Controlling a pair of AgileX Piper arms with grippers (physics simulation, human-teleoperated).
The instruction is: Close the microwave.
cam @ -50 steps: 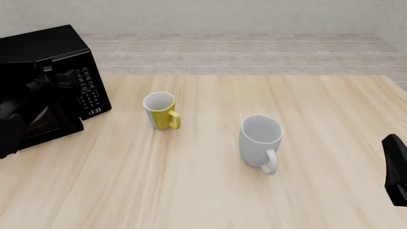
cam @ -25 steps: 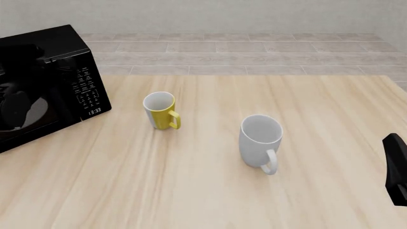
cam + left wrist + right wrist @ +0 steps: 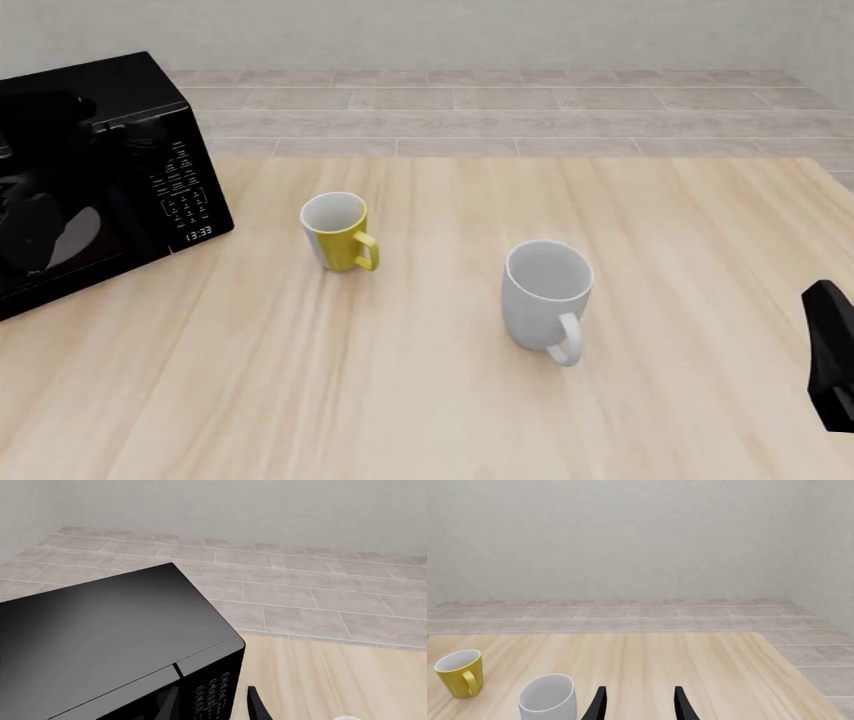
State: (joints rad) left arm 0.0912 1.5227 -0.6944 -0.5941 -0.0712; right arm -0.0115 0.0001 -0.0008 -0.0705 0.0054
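The microwave (image 3: pixel 94 130) is a glossy black box at the table's far left, and its door lies flush with the keypad panel (image 3: pixel 180 190). In the left wrist view I look down on the microwave's top (image 3: pixel 100 630). My left gripper (image 3: pixel 212 705) is open just above its front upper corner, holding nothing. In the front view that gripper cannot be told apart from the dark door. My right gripper (image 3: pixel 639 705) is open and empty, far to the right, and only a black part of its arm (image 3: pixel 830 355) shows at the front view's right edge.
A yellow mug (image 3: pixel 336 232) stands right of the microwave, its handle toward my right. A larger white mug (image 3: pixel 545 292) stands mid-table. The wooden table (image 3: pixel 441 420) ends at a tiled floor (image 3: pixel 534 100) and a pale wall.
One second ago the microwave door stood ajar with my left arm against it. It has swung shut and has stayed flush for the last half second. The right arm has not moved.
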